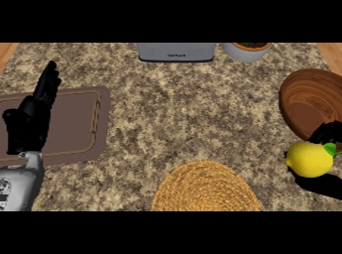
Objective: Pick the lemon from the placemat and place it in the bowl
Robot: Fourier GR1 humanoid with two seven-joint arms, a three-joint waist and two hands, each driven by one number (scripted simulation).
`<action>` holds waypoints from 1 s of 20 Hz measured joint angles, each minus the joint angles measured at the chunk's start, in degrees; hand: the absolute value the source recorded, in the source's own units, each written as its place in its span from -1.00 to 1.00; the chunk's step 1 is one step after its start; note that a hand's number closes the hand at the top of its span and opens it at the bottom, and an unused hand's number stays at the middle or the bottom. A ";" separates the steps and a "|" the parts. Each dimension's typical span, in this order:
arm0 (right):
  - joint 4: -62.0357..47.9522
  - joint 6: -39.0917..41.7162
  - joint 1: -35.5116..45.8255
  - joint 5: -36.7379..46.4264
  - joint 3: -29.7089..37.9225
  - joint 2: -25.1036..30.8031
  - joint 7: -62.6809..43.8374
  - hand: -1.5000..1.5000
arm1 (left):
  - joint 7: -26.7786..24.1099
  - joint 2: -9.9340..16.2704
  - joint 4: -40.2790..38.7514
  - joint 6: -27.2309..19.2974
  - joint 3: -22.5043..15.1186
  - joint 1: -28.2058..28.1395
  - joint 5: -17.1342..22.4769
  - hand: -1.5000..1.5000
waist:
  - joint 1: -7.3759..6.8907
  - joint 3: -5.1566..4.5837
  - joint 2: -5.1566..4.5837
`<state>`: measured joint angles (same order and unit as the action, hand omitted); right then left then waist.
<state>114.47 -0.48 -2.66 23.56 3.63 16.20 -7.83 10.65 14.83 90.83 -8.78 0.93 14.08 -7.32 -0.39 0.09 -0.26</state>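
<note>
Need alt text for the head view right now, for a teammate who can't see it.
The right hand curls round a yellow lemon beside the wooden bowl, right of the round woven placemat. The left hand rests open over a brown tray.

Lemon (309, 159) in right hand (336, 133)

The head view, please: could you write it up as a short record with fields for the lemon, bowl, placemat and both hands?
lemon: yellow lemon with green stem end, off the mat, just below the bowl's rim
bowl: brown wooden bowl, right side of the counter
placemat: round woven straw placemat, bottom centre, nothing on it
right hand: black right hand curled round the lemon, partly cut off by the view's edge
left hand: black left hand open, fingers up, resting over a brown rectangular tray
</note>
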 measured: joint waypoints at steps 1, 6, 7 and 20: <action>-3.02 0.32 2.06 -1.33 2.69 1.47 1.50 1.00 | -0.16 -0.03 -0.42 0.03 0.12 0.18 -0.02 0.00 | -0.05 -0.01 -0.02; -20.17 -2.47 10.74 0.44 8.87 5.97 10.50 1.00 | -1.36 -0.72 -1.02 0.08 -0.14 -0.10 -0.49 0.00 | -0.49 -0.04 -0.08; -23.51 -3.20 12.49 1.64 9.59 7.19 11.83 1.00 | -1.46 -0.95 -1.10 0.20 -0.34 0.00 -0.46 0.00 | -0.66 -0.01 -0.14; -71.50 -13.58 34.92 8.72 15.71 13.24 28.35 -1.00 | -0.89 -1.68 0.10 0.86 -0.97 0.51 -1.12 0.00 | -2.28 0.08 -0.64</action>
<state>42.97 -14.05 32.26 32.27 19.33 29.44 20.52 9.76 13.14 90.92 -7.92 -0.05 14.59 -8.43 -2.67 0.17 -0.90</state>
